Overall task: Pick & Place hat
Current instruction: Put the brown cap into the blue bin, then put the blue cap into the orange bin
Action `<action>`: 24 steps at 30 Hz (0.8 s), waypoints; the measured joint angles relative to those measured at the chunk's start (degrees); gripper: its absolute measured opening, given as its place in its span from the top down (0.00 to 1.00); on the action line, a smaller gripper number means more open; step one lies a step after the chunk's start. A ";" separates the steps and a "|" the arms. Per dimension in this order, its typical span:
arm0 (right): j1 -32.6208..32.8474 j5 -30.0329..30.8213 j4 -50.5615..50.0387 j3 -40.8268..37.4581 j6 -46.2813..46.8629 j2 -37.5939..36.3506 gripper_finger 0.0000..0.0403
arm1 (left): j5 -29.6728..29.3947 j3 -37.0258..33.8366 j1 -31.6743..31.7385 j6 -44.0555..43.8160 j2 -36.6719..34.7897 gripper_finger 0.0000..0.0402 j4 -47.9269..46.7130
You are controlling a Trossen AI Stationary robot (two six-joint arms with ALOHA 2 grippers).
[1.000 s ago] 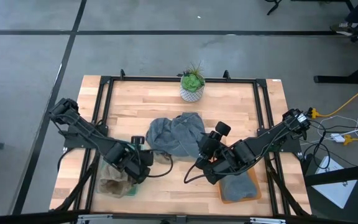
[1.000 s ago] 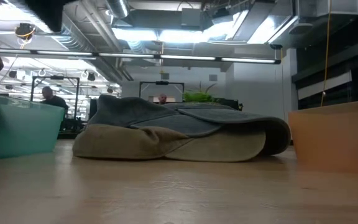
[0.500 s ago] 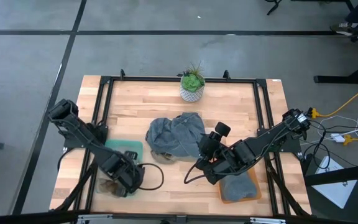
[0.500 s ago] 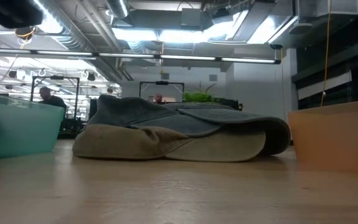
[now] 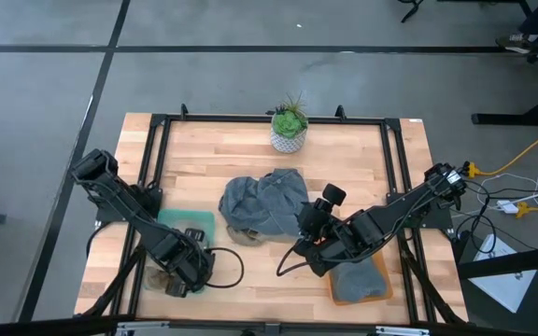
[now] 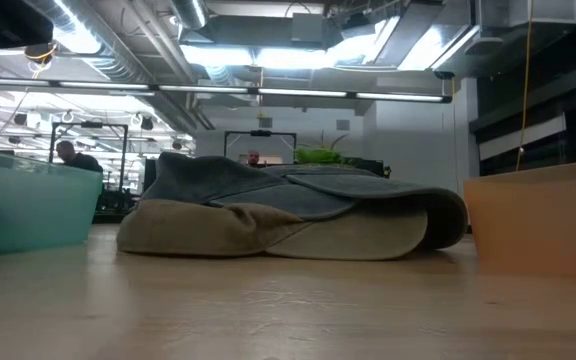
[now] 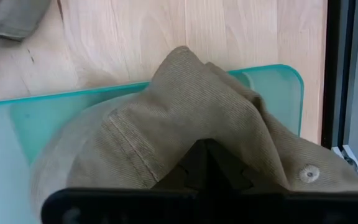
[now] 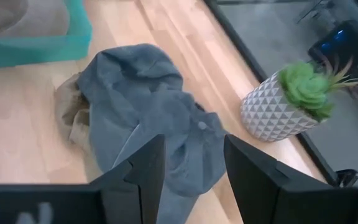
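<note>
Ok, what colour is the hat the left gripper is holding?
Tan hat, clearest in the left wrist view.

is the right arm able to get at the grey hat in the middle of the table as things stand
Probably yes. The right gripper hovers with jaws open right beside the grey hat, and nothing lies between them. The left gripper is off at the teal bin, shut on the tan hat.

Tan hat [image 7: 185,130] pinched over the teal tray [image 7: 278,87]
The left gripper [image 7: 207,165] is clamped on the corduroy crown, button [image 7: 307,173] showing. The tray's rounded corner sits near the wooden table [image 7: 166,37] edge, beside the black frame rail [image 7: 337,68].
</note>
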 joint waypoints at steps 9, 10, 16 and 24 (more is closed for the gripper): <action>0.04 -1.36 0.00 0.00 -0.06 0.00 0.60 | 3.50 0.00 0.05 1.92 0.97 1.00 -1.42; 0.04 -1.38 -0.02 0.00 -0.10 0.00 0.60 | 3.52 0.00 0.05 1.92 1.01 0.99 -1.51; 0.04 -1.36 -0.48 -0.02 -0.17 0.00 0.60 | 2.92 1.00 0.61 1.61 0.52 1.00 -2.56; 0.04 -4.28 -0.48 -0.02 1.49 0.00 0.60 | 3.42 13.60 3.17 2.98 -1.62 0.97 -12.97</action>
